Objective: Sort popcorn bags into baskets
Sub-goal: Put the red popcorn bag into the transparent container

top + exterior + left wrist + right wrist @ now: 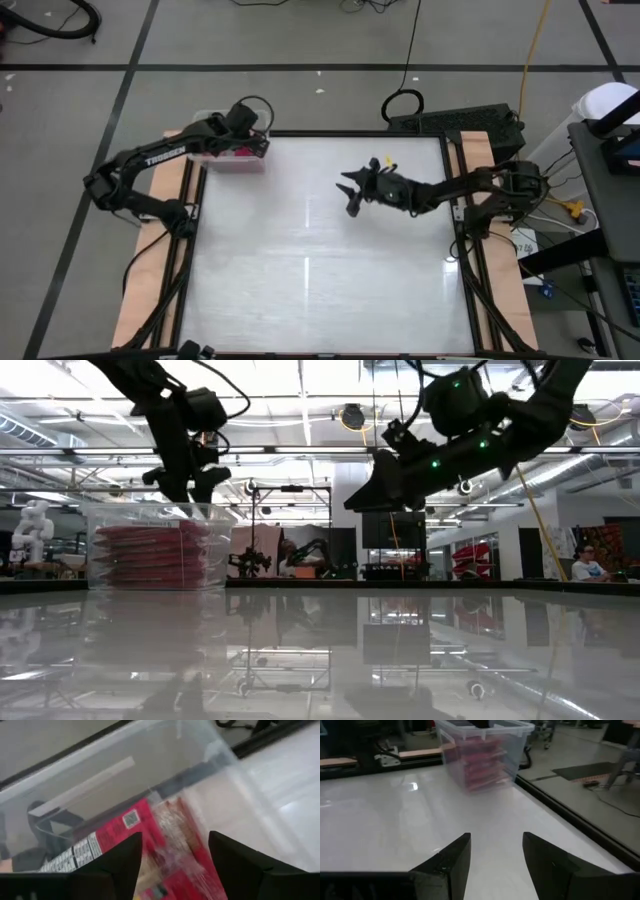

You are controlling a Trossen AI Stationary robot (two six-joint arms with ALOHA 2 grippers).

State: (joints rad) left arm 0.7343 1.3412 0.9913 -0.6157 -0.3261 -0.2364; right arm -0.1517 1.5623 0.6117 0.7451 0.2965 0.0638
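Note:
The clear plastic basket [228, 152] stands at the table's far left corner, its bottom on the white top. Red popcorn bags [150, 555] lie stacked flat inside it; the top ones [150, 832] show white print and a popcorn picture. My left gripper [175, 842] hangs open over the basket, slanting down, with nothing between its fingers. My right gripper [352, 192] is open and empty, above the table right of centre, pointing nearly level toward the basket [485, 750].
The white tabletop [320, 270] lies bare between the two arms and toward the near edge. A black frame [455, 200] and wooden side boards border the table. Dark equipment [460, 120] and cables sit beyond the far right corner.

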